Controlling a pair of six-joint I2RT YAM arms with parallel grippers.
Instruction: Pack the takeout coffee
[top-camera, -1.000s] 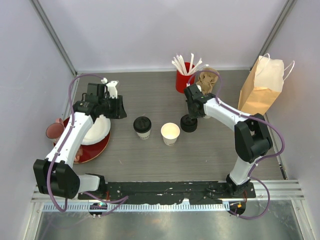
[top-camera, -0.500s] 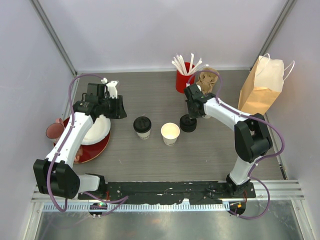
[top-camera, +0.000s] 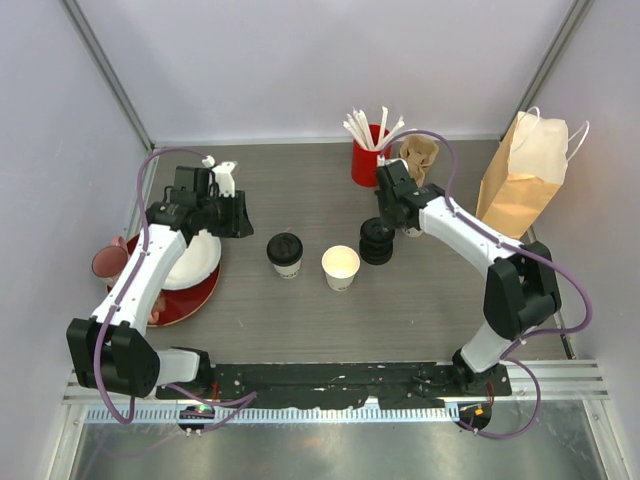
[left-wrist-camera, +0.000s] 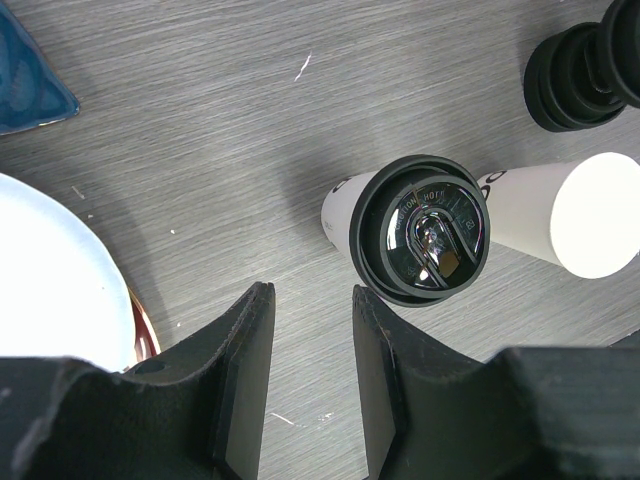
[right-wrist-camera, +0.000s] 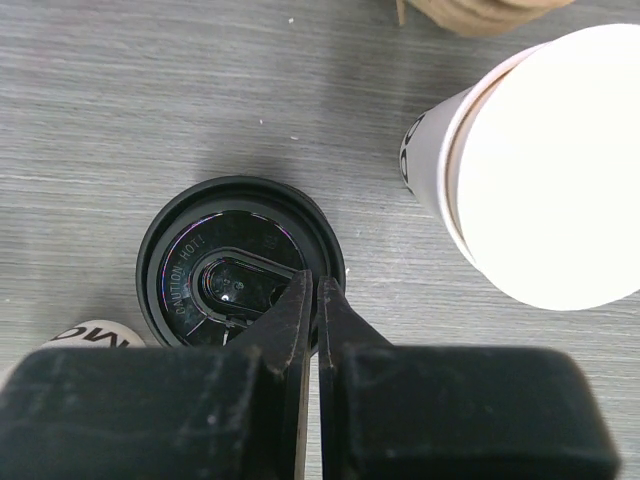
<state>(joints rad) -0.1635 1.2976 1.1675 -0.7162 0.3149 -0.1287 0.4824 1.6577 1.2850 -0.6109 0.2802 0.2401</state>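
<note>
Table (top-camera: 300, 310) bears lidded cup (top-camera: 285, 250), open cup (top-camera: 340, 266), lids (top-camera: 377, 242).

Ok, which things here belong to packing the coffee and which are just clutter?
Job: white paper cup with black plastic sip lid; lidless white paper cup; stack of black plastic lids, its top lid pinched by the right gripper; brown pulp cup carrier; brown paper bag, probably the destination.
Lying about: red cup of white sticks; red plate; white bowl.

The right pincer (right-wrist-camera: 313, 285) is rising, drawing the black lid (right-wrist-camera: 215, 260) at its tips off the lid stack (top-camera: 377, 250) below. The right arm (top-camera: 470, 232) is swinging its elbow outward.
</note>
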